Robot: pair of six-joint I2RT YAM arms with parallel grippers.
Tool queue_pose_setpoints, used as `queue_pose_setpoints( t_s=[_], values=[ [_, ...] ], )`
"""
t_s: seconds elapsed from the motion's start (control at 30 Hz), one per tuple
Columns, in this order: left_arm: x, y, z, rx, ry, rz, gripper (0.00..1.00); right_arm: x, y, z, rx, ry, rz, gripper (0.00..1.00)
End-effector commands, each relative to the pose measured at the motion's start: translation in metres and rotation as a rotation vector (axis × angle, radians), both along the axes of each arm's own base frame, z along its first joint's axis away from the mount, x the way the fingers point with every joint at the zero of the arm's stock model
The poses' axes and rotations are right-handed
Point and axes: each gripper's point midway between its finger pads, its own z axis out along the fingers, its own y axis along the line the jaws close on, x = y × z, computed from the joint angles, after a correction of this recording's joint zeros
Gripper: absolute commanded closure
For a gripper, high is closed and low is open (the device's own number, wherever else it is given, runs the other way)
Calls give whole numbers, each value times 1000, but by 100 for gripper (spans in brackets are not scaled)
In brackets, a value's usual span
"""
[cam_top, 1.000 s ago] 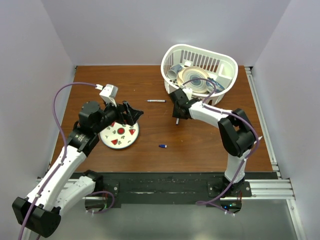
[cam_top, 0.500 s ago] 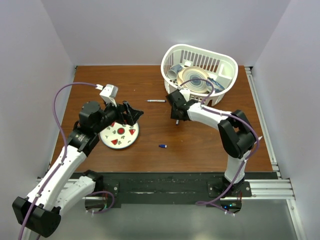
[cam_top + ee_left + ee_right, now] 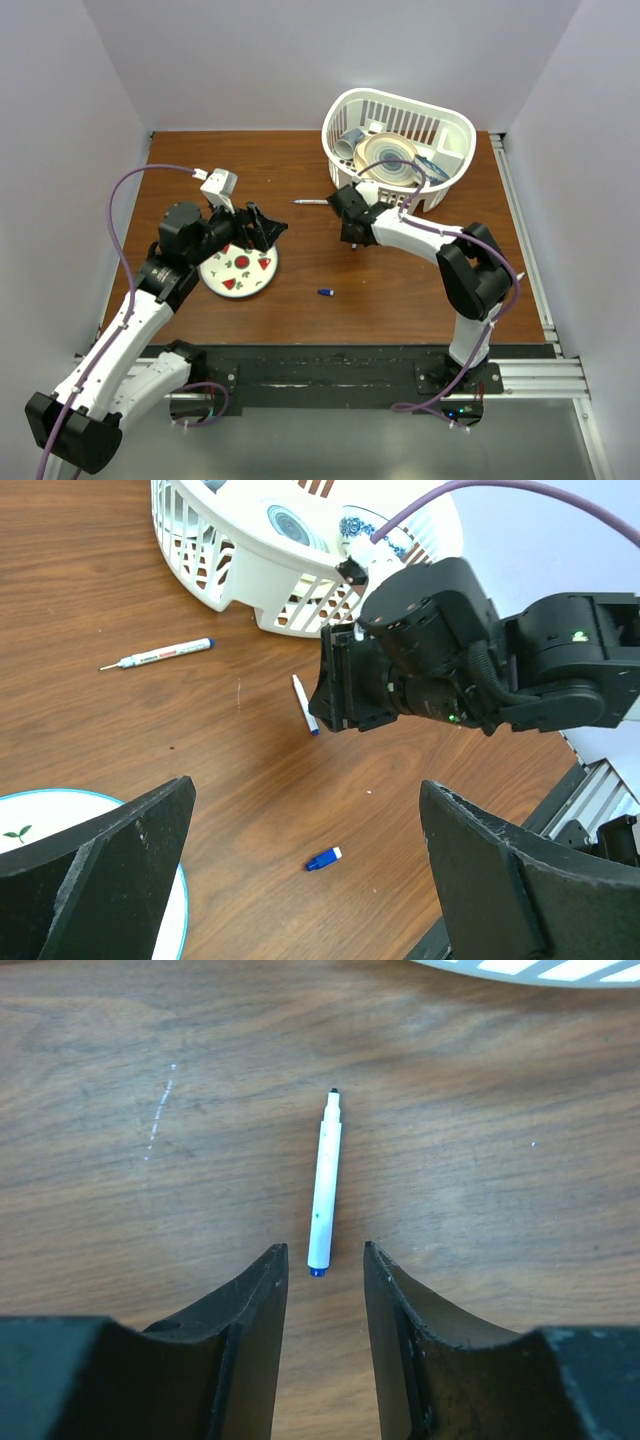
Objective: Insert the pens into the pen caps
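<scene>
A short white pen (image 3: 323, 1185) with a blue end lies on the wooden table. My right gripper (image 3: 325, 1260) is open, low over it, and its blue end lies between the fingertips without touching. The same pen (image 3: 305, 704) shows in the left wrist view beside the right gripper (image 3: 345, 685). A second, longer pen (image 3: 312, 201) lies further back; it also shows in the left wrist view (image 3: 157, 656). A blue cap (image 3: 325, 292) lies alone near the table's middle, also seen in the left wrist view (image 3: 323, 858). My left gripper (image 3: 262, 228) is open and empty above the plate's edge. No green or dark cap shows.
A white plate (image 3: 240, 268) with red and green motifs lies under the left gripper. A white slotted basket (image 3: 440, 125) holding dishes stands at the back right, just behind the right gripper. The table's front edge runs along the arm bases.
My right gripper has shifted slightly left and toward the front. The left arm, pens and cap have not moved.
</scene>
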Motion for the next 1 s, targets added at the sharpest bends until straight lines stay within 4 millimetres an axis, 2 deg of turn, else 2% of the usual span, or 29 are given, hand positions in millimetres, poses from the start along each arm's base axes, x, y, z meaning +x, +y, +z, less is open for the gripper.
queue_pose_setpoints(
  t_s=[0.0,0.23,0.47,0.6,0.77,0.8,0.83,0.9,0.93,0.97],
  values=[
    [0,-2,4,-21,-18,-14,1,2,-5,-5,-36,-26,-52,61],
    [0,-2,6,-23,-23,-15,1,1,-7,-12,-65,-44,-76,62],
    [0,-2,5,-24,-20,-15,1,4,-4,-33,-76,-25,-76,65],
    [0,-2,5,-24,-18,-13,1,-1,0,-46,-62,11,-65,68],
    [1,-1,3,-21,-16,-4,2,-6,3,-49,-44,27,-29,87],
    [1,-1,3,-20,-14,-1,3,-9,1,-50,-44,36,-22,94],
    [2,0,2,-19,-13,2,4,-10,1,-44,-37,25,-16,98],
    [3,0,-1,-16,0,7,5,-17,-2,-43,-42,33,20,100],
    [3,-1,-3,-22,16,8,5,-18,1,-29,-17,11,39,100],
    [3,-2,-5,-28,32,4,6,-23,-3,-29,-23,13,70,100]
  ],
)
